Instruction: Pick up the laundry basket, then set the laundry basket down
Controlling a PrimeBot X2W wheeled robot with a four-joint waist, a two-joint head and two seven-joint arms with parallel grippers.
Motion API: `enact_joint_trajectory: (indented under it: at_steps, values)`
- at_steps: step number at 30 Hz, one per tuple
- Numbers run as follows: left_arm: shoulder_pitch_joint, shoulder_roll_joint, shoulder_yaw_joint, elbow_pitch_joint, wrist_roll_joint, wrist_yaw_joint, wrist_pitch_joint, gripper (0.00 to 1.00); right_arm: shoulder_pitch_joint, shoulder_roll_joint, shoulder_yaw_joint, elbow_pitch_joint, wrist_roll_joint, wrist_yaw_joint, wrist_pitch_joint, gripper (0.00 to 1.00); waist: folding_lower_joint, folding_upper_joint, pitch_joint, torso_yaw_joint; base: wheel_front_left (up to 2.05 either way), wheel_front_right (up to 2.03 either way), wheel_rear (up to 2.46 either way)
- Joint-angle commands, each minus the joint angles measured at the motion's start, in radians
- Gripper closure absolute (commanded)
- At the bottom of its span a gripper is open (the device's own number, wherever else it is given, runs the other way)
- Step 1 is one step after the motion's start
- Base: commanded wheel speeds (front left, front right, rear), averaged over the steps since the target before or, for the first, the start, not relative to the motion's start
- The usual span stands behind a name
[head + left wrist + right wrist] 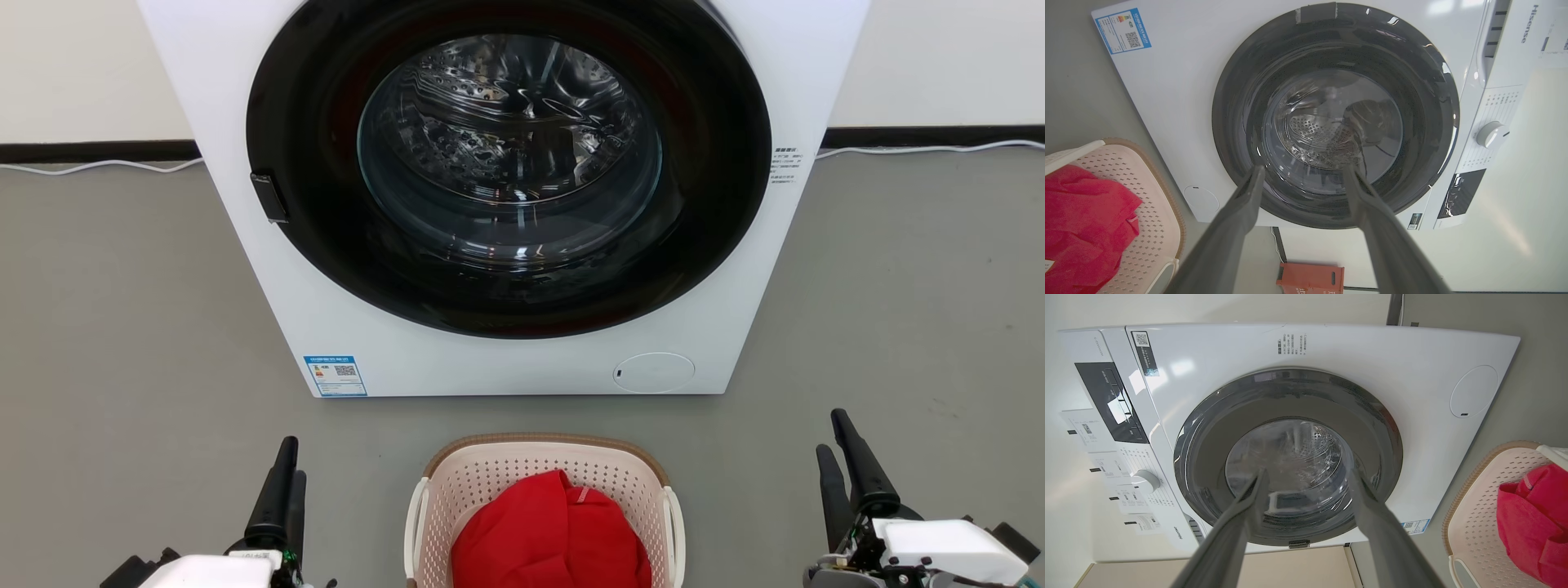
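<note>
Left pincer (292,459) and right pincer (831,433) point forward, released, flanking the laundry basket (522,474).

The head camera looks forward and down from close by at a washing machine (506,359), with the laundry basket (498,478) just below it. Both wrist cameras, rolled sideways in opposite directions, face that same washing machine and the laundry basket's edge.
</note>
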Motion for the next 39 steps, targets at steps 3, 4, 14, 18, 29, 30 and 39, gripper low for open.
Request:
enact_joint_trajectory:
  at_steps: [3,4,14,18,29,30,39]
  values:
    - [-0.056,0.007,-0.001,-0.04,0.055,-0.003,-0.017,0.0,-0.053,-0.022,0.03,-0.052,-0.034,0.003,-0.026,0.0,-0.0002,0.0,-0.001,0.0,0.0,0.0,0.0]
    - [-0.057,0.007,-0.001,-0.042,0.068,-0.003,-0.02,0.0,-0.054,-0.024,0.035,-0.056,-0.041,0.003,-0.03,0.0,-0.0002,0.0,-0.001,0.0,0.0,0.0,0.0]
    - [-0.064,0.009,-0.002,-0.07,0.22,-0.003,-0.046,0.0,-0.063,-0.037,0.075,-0.071,-0.118,0.004,-0.059,0.0,-0.0002,0.0,-0.003,0.0,0.0,0.0,0.0]
    - [-0.064,0.009,-0.016,-0.084,0.295,-0.004,-0.058,0.0,-0.065,-0.038,0.082,-0.075,-0.164,0.004,-0.071,0.0,-0.0002,0.0,-0.003,0.0,0.0,0.0,0.0]
    - [-0.067,0.011,-0.04,-0.121,0.541,0.033,-0.09,0.0,-0.079,-0.05,0.112,-0.093,-0.371,0.005,-0.103,0.0,-0.0002,0.0,-0.001,0.001,0.0,0.0,0.0]
    - [-0.067,0.011,-0.043,-0.121,0.564,0.035,-0.093,0.0,-0.08,-0.057,0.119,-0.093,-0.403,0.005,-0.106,0.0,-0.0002,0.0,-0.001,0.001,0.0,0.0,0.0]
    - [-0.075,0.013,-0.072,-0.12,0.747,0.063,-0.12,0.0,-0.081,-0.057,0.147,-0.105,-0.598,0.005,-0.132,0.0,-0.0002,0.0,0.001,0.004,0.0,0.0,0.0]
